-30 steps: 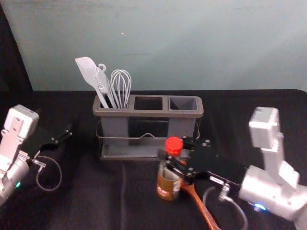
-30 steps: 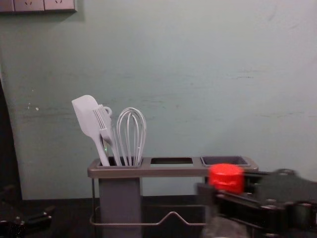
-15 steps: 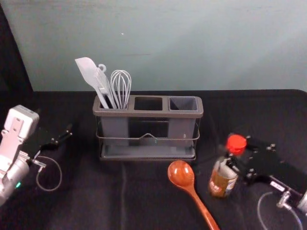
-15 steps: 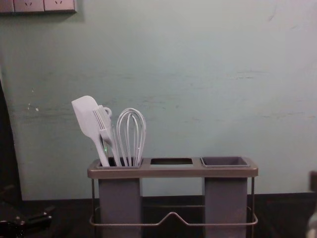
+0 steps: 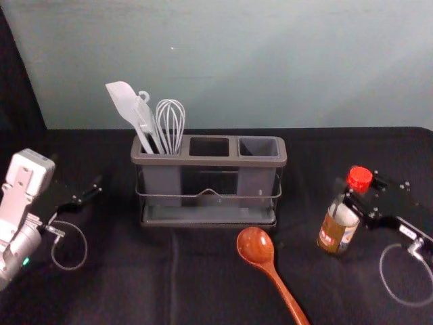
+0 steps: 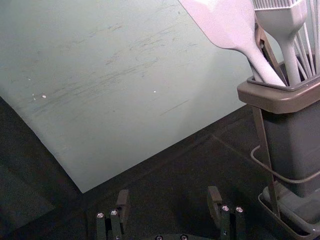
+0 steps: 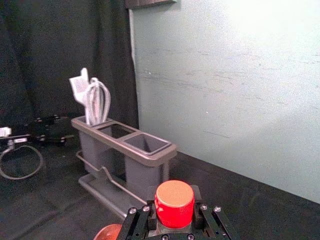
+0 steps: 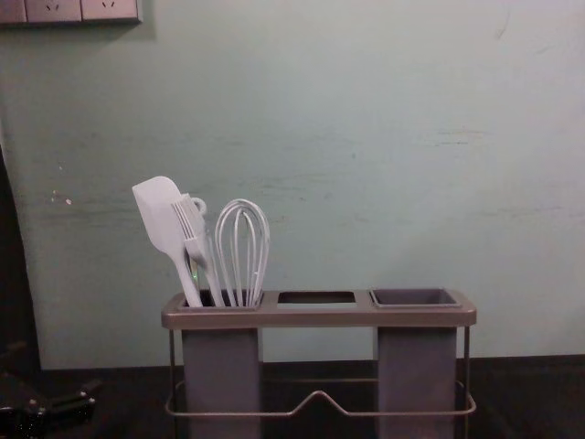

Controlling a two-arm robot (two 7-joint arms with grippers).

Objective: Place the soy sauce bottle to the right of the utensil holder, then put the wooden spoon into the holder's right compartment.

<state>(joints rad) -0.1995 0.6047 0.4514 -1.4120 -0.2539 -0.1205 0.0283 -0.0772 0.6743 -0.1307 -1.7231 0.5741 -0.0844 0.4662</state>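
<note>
My R gripper [image 5: 350, 202] is closed on the clear, brown-labelled soy sauce bottle w/ red cap [image 5: 333, 234], fingers just under the cap. It's R of the grey plastic utensil holder w/ brown rim [image 5: 226, 160], slightly nearer me; can't tell if the base is touching down. I'd judge placing is the step: level the base, ease down till the table [image 5: 314, 150] takes the weight, then open wide & back off straight so the cap doesn't snag & tip it.

Edges: good gap btwn bottle & holder; the glossy brown wooden spoon [image 5: 256, 245] lies in front of the holder's R end, so swing clear of it. Wall [image 5: 304, 68] is behind the holder, w/ room before it. Grey cable [image 5: 383, 277] loops nearer me; mind it. L gripper [image 6: 168, 207] is parked L of the holder, open wide, nothing held.
</note>
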